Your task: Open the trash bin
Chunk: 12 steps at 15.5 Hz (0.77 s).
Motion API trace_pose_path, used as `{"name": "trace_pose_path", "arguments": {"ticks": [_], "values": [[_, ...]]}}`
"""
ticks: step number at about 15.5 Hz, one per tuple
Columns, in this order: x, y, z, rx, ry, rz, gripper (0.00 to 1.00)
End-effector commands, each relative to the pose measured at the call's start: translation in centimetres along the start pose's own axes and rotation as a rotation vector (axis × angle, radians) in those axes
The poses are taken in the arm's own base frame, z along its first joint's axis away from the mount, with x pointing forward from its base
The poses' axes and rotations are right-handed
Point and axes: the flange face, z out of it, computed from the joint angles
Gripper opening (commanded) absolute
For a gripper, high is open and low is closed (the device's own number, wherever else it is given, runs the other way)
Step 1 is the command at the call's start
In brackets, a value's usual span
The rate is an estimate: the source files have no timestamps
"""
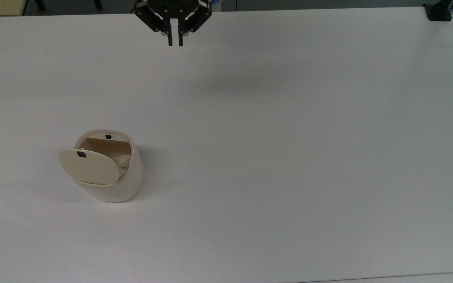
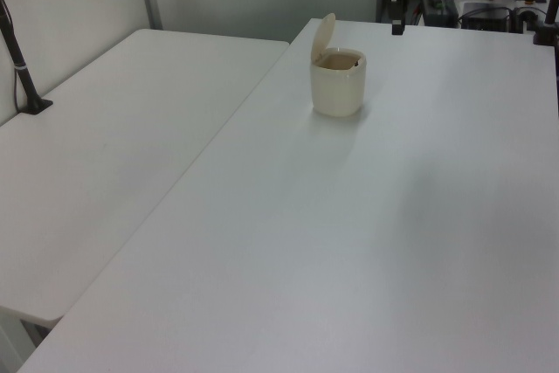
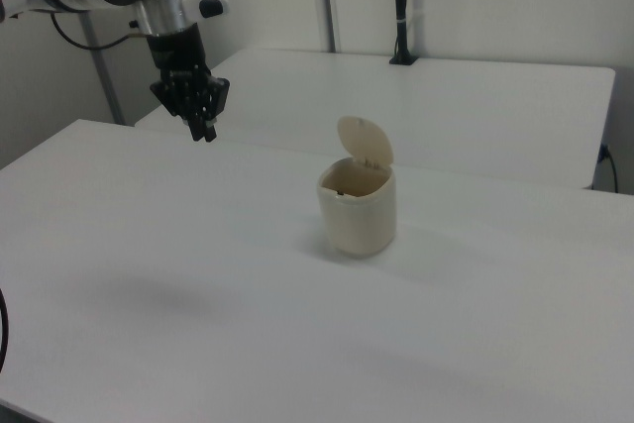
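The cream-white trash bin (image 1: 118, 188) stands on the white table at the top view's left. Its lid (image 1: 89, 166) is swung up on its hinge, with a small black latch on it. The brownish inside shows a pale crumpled scrap (image 1: 123, 161). In the left view the trash bin (image 2: 338, 86) has its lid (image 2: 325, 32) upright, as in the right view (image 3: 357, 213). My gripper (image 1: 175, 41) hangs far from the bin at the table's far edge, its fingers a narrow gap apart and holding nothing. It also shows in the left view (image 2: 397, 28) and the right view (image 3: 207, 132).
A black clamp mount (image 1: 439, 12) sits at the table's corner at the top view's upper right. A second white table (image 2: 113, 137) adjoins on the left view's left, with a black post (image 2: 22, 67) clamped to it.
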Motion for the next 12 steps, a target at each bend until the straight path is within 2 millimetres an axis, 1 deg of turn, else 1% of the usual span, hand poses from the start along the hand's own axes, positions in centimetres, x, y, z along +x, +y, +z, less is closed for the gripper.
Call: {"name": "trace_pose_path", "arguments": {"ticks": [1,3,4,12], "values": [[-0.86,0.57,0.02,-0.019,-0.007,-0.025,0.8],[-0.82,0.73,0.19,-0.019,-0.009,-0.021,0.98],[-0.82,0.74,0.19,-0.019,-0.009,-0.022,1.0],[-0.89,1.2,-0.33,-0.018,0.003,-0.011,1.0]]}}
